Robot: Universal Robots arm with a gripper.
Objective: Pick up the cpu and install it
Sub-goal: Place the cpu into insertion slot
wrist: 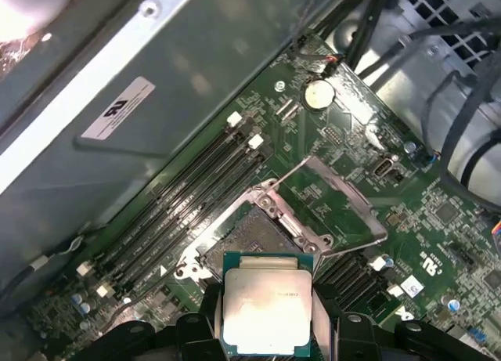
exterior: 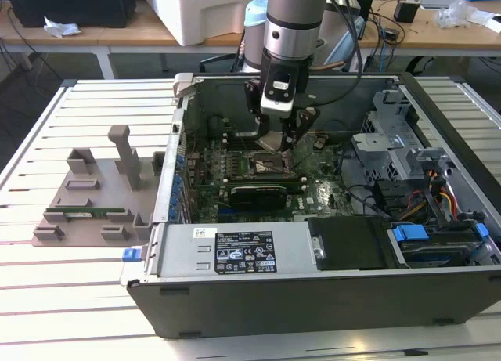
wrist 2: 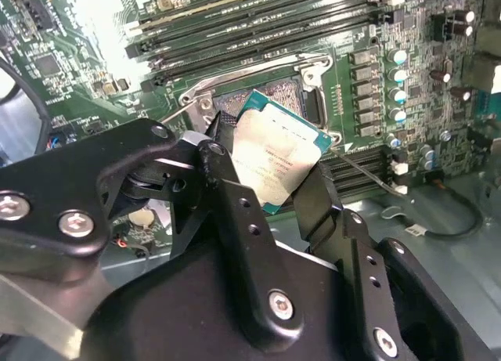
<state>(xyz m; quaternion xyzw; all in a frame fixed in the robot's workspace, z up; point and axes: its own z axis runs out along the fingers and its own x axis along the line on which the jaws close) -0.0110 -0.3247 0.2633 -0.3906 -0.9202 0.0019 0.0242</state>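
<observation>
The robot arm's gripper [exterior: 279, 146] reaches down into an open computer case [exterior: 313, 298] that lies on its side on a slatted metal table [exterior: 63, 298]. Its two black fingers [wrist 2: 227, 181] are closed on opposite edges of the cpu [wrist 2: 278, 157], the only thing it has hold of. Both wrist views show the chip's silvery metal top facing the cameras, with a thin teal rim around it.

The cpu hangs just over the near edge of the motherboard socket [wrist: 250, 240] and is not yet seated in it. The socket stands open, with its metal load plate [wrist: 337, 196] swung back to the far side and the contact field bare. In the exterior view the socket [exterior: 262, 167] sits directly beneath the fingers, near the middle of the green motherboard [exterior: 313, 190].

A row of long black memory slots [wrist: 188, 189] runs alongside the socket, and a round coin battery [wrist: 317, 95] sits on the board well beyond it. Inside the case, a labelled grey box [exterior: 235, 251] lies along the near wall. On the table at the exterior view's left, well apart from the case, rests a grey parts fixture [exterior: 94, 196] with upright posts.
</observation>
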